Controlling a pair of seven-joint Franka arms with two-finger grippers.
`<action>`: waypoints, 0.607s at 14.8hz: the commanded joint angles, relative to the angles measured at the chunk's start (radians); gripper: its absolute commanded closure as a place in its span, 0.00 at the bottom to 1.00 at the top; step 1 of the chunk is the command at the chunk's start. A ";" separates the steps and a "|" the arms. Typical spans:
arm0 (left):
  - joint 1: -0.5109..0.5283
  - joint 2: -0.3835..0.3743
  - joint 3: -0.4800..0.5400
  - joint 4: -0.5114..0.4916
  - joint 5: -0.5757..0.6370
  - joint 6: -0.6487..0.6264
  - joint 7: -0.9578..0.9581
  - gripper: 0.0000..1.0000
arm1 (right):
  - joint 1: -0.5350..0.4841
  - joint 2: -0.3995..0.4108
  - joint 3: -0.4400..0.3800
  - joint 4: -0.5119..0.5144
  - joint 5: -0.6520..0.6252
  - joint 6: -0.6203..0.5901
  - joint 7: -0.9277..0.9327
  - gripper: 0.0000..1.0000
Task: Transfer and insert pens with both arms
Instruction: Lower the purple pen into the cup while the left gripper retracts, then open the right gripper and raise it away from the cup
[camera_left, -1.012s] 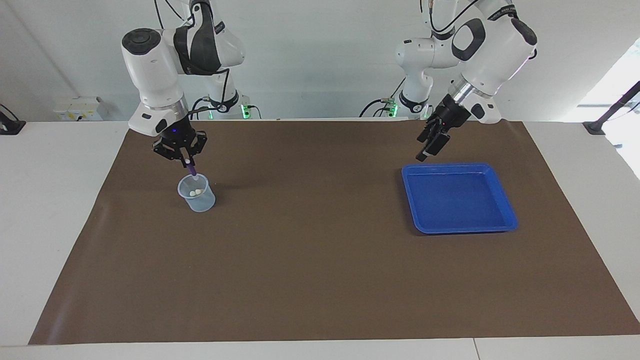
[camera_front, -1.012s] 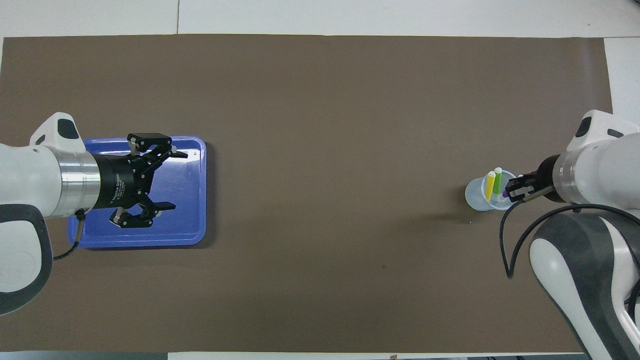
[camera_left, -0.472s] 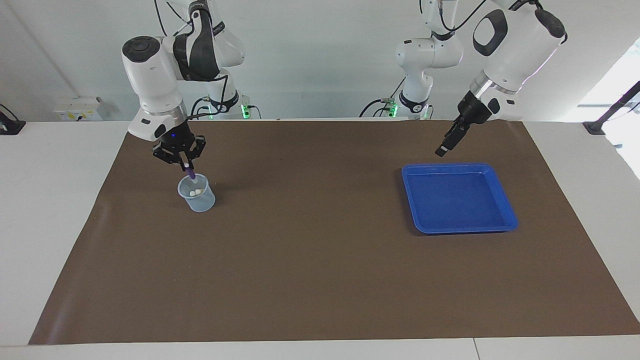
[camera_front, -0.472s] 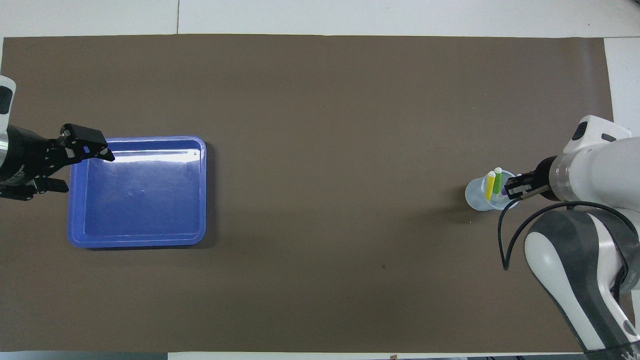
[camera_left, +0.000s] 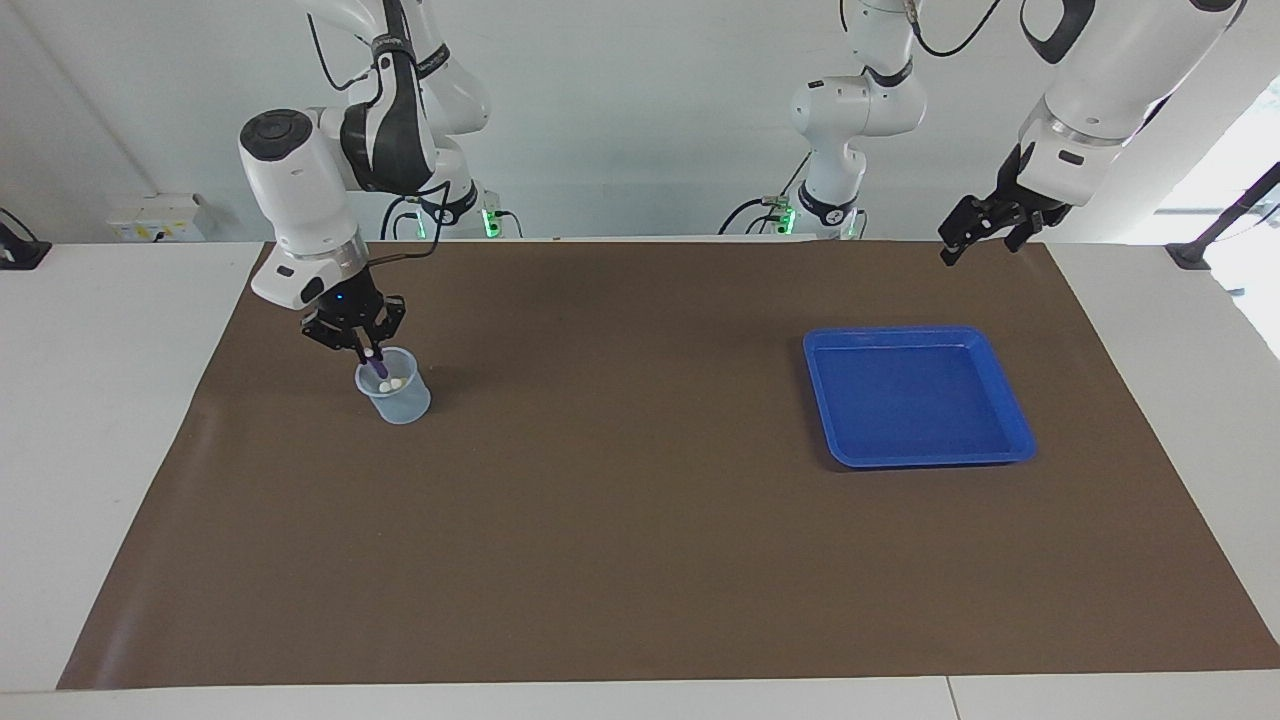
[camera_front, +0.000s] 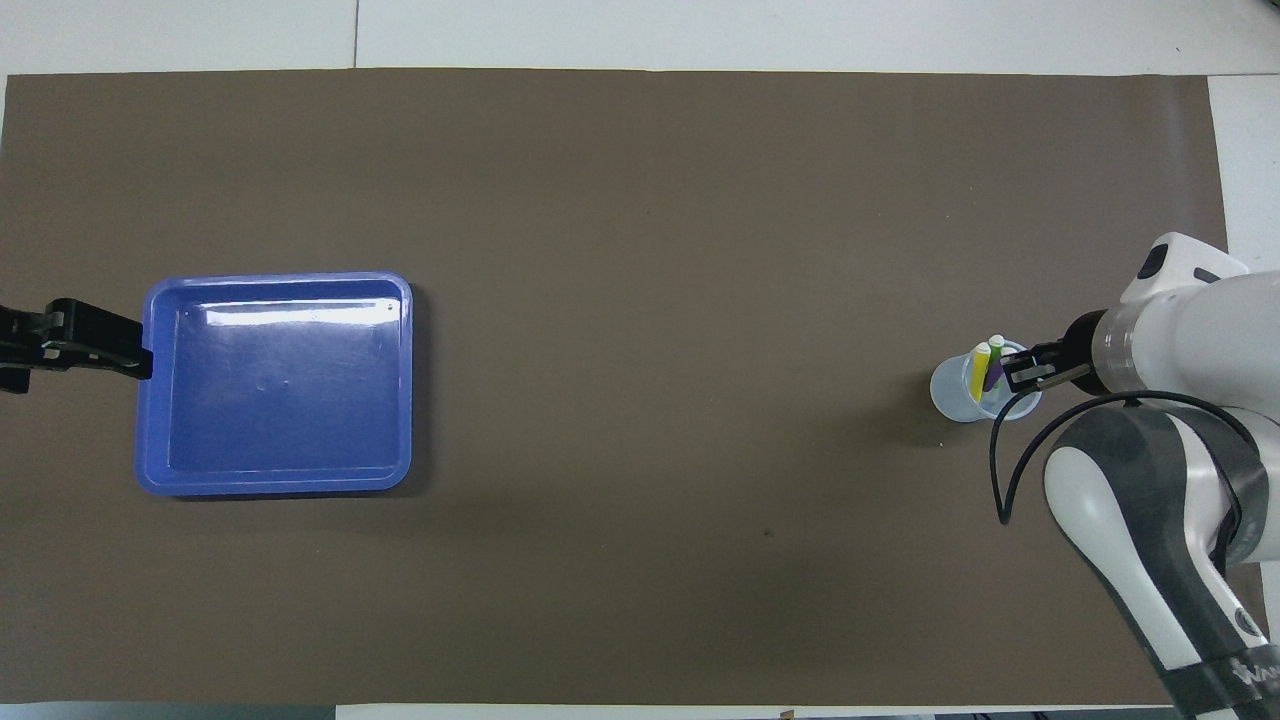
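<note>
Since a second ago the right gripper (camera_left: 366, 350) has sunk to the rim of the clear cup (camera_left: 395, 400), carrying the purple pen (camera_left: 379, 368) in beside the yellow pen (camera_front: 979, 362) and green pen (camera_front: 994, 352); whether its fingers are clenched on the pen or released I cannot tell; the blue tray (camera_left: 1010, 400) sits toward the left arm's end; the left gripper (camera_left: 985, 232), spread wide and holding nothing, has risen off the tray and hangs over the brown mat (camera_left: 640, 560) at its robot-side edge.

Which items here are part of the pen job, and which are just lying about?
Job:
- purple pen, at right gripper
- yellow pen
- green pen
- clear cup
- blue tray
- left gripper, waiting

Lying about:
- brown mat
</note>
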 joint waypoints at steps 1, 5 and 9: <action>-0.003 -0.012 0.004 -0.053 0.013 0.013 0.060 0.00 | -0.018 0.001 0.010 0.001 0.021 0.017 -0.004 0.08; -0.008 0.050 0.051 0.013 -0.044 0.050 0.049 0.00 | -0.024 0.004 0.005 0.079 0.022 0.001 -0.004 0.00; -0.026 0.080 0.035 0.092 -0.030 0.050 0.060 0.00 | -0.039 0.000 0.005 0.167 0.022 -0.077 0.004 0.00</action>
